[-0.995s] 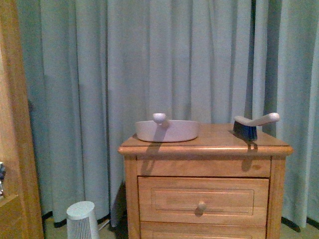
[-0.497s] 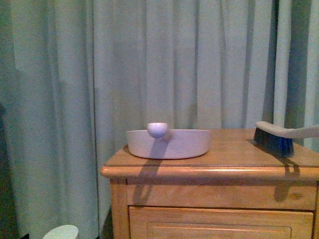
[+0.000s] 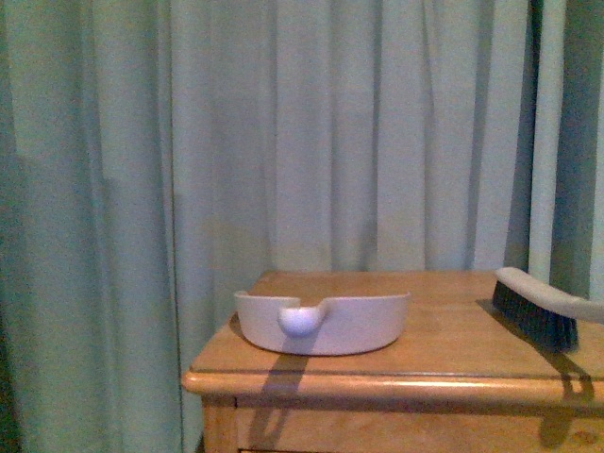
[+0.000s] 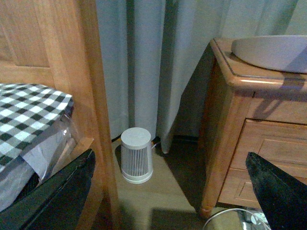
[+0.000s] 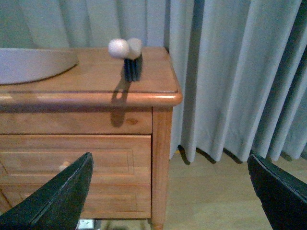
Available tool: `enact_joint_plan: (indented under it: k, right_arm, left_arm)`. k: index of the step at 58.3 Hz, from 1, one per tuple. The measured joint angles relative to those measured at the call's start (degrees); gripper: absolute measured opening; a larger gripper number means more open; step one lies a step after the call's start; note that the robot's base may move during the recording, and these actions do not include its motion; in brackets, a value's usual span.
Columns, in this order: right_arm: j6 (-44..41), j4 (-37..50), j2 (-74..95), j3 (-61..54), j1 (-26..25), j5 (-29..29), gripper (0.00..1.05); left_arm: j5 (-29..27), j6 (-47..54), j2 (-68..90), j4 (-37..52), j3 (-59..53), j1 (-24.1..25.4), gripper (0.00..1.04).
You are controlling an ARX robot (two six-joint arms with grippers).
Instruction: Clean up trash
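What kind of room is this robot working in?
Most likely a bedroom: a wooden nightstand with drawers stands in front of floor-length curtains, and checked bedding lies next to what looks like a wooden bed frame.

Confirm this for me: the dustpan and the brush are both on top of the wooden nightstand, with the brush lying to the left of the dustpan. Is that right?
Not quite. Both are on the nightstand, but the brush lies to the right of the dustpan, not the left. The front view shows this.
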Motion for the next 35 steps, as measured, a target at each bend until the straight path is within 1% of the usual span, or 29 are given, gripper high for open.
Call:
enact_joint_plan:
  k: [18,19,20,21,22,23,27,29,32,35]
  right_arm:
    - [0.0,0.0,0.0,0.0,0.0,0.0,0.97]
    - [0.0,0.0,0.0,0.0,0.0,0.0,0.97]
    - [0.0,0.0,0.0,0.0,0.0,0.0,0.97]
    - [0.0,0.0,0.0,0.0,0.0,0.0,0.97]
    - [0.0,0.0,0.0,0.0,0.0,0.0,0.97]
    - [0.0,0.0,0.0,0.0,0.0,0.0,0.97]
    - [0.0,0.0,0.0,0.0,0.0,0.0,0.97]
    - [0.0,0.0,0.0,0.0,0.0,0.0,0.97]
    - [0.0,0.0,0.0,0.0,0.0,0.0,0.97]
    - [0.0,0.0,0.0,0.0,0.0,0.0,0.97]
  left_arm:
    - [0.0,0.0,0.0,0.0,0.0,0.0,0.97]
    - [0.6,-0.5,0.1,-0.1,0.0,0.1,0.97]
    - [2.7,-1.9,0.5,-0.4,0.1,0.8,0.97]
    - [5.4,-3.7,1.1,-0.8,0.3,1.7,0.97]
    - [9.4,-6.9,3.3,-0.4,0.6,3.1,0.97]
    - [11.5,-8.5,5.6,0.3,1.0,3.7,0.97]
    - [15.9,-10.1,14.8,3.3,4.2,4.8,0.97]
    - [17.0,-9.8,20.7,4.6,7.5,5.6,0.97]
    - [16.7,-8.6,27.8,4.4,12.3,5.9,0.97]
    - [16.0,-6.1,35.9,2.7,19.1,5.1,0.97]
